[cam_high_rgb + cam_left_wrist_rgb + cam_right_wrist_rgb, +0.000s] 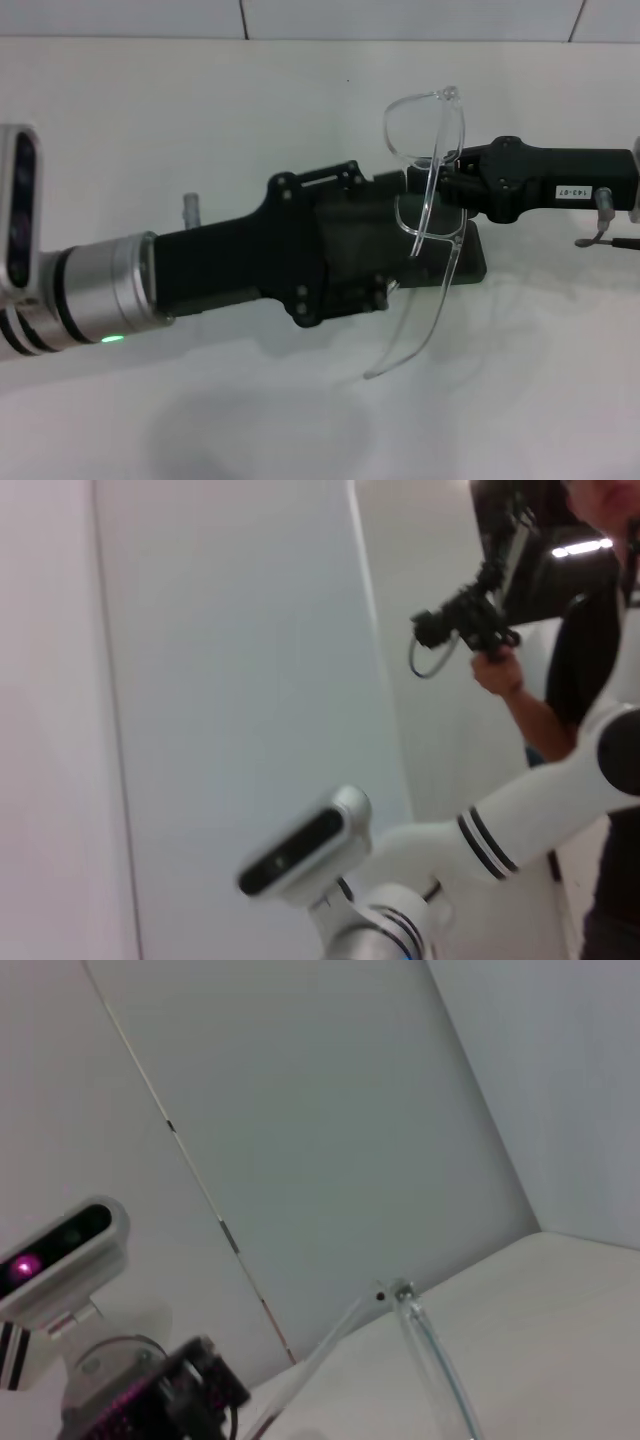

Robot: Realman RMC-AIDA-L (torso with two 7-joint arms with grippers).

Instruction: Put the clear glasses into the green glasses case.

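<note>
While the right gripper (pixel 452 175) reaches in from the right with its black fingers pinched together on the clear glasses (pixel 425 200), a colourless transparent plastic pair with long thin arms, the pair hangs in the air off the white tabletop (pixel 300 430). The grip sits at the bridge between the two lenses. One lens stands above the jaws and the other just below them. One thin arm curves down and away from the jaws towards the near side of the tabletop. In the right wrist view the hinge and a clear arm (pixel 430 1360) show close before the camera. The green glasses case (pixel 470 258), a dark rectangular hard case with rounded corners, lies just below the right jaws and behind the lower lens. Only its end shows past the left gripper (pixel 385 250), whose broad black body comes in from the left and covers the rest. Its fingers are hard to make out against the dark case, but they are partly open.
</note>
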